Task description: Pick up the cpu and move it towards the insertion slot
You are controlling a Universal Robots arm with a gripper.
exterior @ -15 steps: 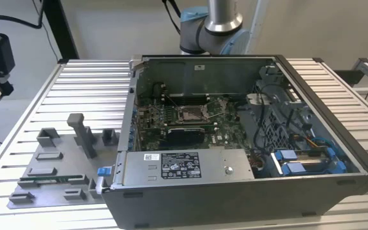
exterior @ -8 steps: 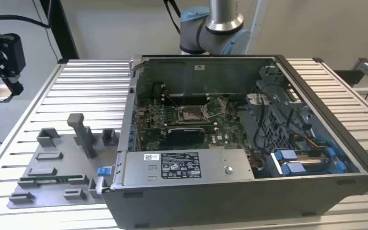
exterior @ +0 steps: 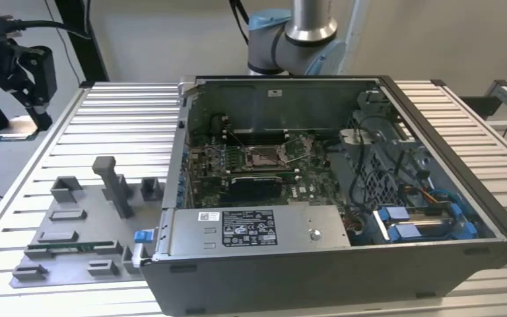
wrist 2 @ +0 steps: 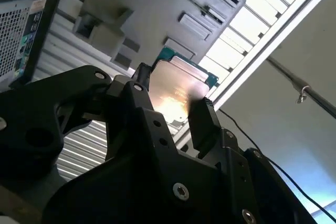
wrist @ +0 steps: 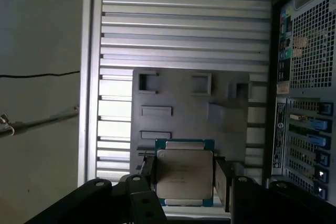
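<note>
The cpu (wrist: pixel 185 174), a flat square chip with a silvery top and a thin teal-edged rim, sits between my gripper's (wrist: pixel 185 181) two black fingers (wrist: pixel 223 179) in both wrist views, cpu (wrist 2: pixel 176 90) and gripper (wrist 2: pixel 172 102) alike. The gripper is shut on it. In the exterior view the gripper (exterior: pixel 16 122) hangs at the far left, past the table's edge, with the cpu (exterior: pixel 16 135) as a pale flat piece at its tips. The insertion slot (exterior: pixel 263 156), a silver-framed socket on the green board, lies inside the open computer case, well to the exterior view's right of the gripper.
The open computer case (exterior: pixel 342 251) takes up the table's middle and right, with tall metal walls around the board. A grey plastic tray (exterior: pixel 86 231) with recesses, posts and a green memory stick (exterior: pixel 73 247) lies on the ribbed table (exterior: pixel 121 119) beside the case.
</note>
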